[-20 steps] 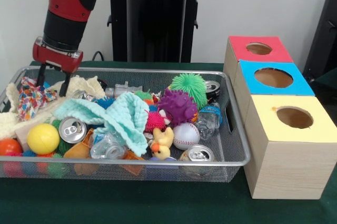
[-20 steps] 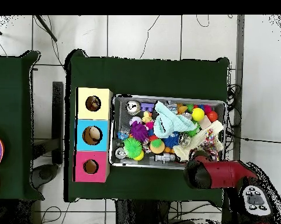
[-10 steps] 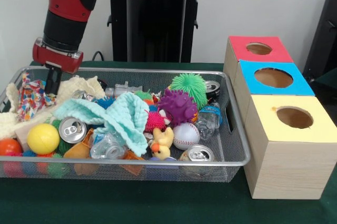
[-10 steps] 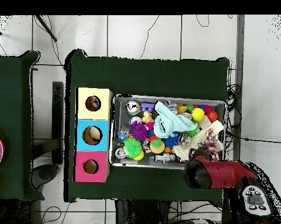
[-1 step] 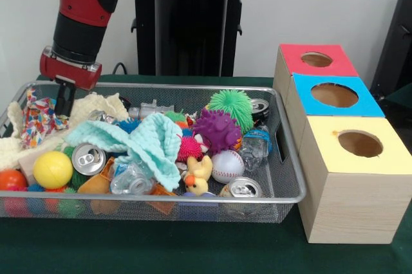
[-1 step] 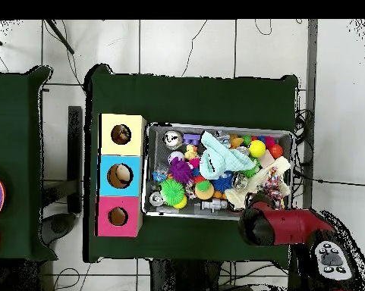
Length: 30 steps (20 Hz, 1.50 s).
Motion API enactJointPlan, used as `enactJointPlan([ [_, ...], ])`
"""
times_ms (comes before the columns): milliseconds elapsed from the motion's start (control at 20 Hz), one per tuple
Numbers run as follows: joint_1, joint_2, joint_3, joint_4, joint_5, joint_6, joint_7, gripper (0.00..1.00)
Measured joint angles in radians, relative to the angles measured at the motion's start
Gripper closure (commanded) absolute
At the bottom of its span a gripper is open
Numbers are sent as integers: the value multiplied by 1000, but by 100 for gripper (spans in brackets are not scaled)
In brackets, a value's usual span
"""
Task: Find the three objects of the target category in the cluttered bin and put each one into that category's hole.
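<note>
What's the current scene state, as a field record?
gripper: shut on multicolored cloth, at the bin's end away from the boxes
multicolored cloth: lies in the bin, not lifted
bin: wire mesh, cluttered with balls, cans and cloths
mint cloth: draped mid-bin over clutter
boxes: red, blue, yellow, one round hole each
holes: contents unclear

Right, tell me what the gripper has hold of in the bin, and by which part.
The gripper is shut down at the multicoloured patterned cloth by the bin's far corner, apparently pinching its upper edge; the contact itself cannot be seen clearly.
</note>
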Motion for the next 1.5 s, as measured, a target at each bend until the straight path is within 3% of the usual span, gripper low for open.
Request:
enactJointPlan([
  [50, -1, 0, 0, 0, 0, 0, 0, 0],
  [950, -9, 0, -2, -5, -25, -54, 0, 0],
  [1500, 0, 35, -23, -56, -28, -112, 0, 0],
])
